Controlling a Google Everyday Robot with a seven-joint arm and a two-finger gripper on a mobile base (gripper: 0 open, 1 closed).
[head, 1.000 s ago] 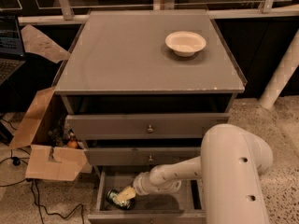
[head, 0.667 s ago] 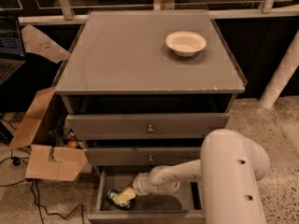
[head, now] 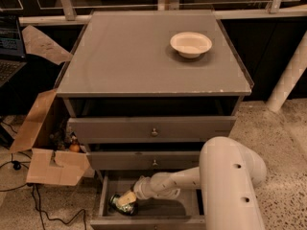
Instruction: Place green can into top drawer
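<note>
The green can (head: pixel 116 203) lies on its side in the open bottom drawer (head: pixel 144 221), at its left end. My gripper (head: pixel 125 200) reaches down into that drawer from the right and is right at the can, touching or covering its right end. The top drawer (head: pixel 192 128), grey with one small round knob (head: pixel 154 132), is pulled out a little under the cabinet top, with a dark gap above its front. My white arm (head: pixel 230 176) fills the lower right.
A white bowl (head: pixel 191 43) sits on the cabinet top (head: pixel 134 56). A narrower knobbed drawer front (head: pixel 120 160) lies between the top and bottom drawers. An open cardboard box (head: pixel 48 162) and cables lie on the floor to the left. A white post (head: pixel 288 80) stands at right.
</note>
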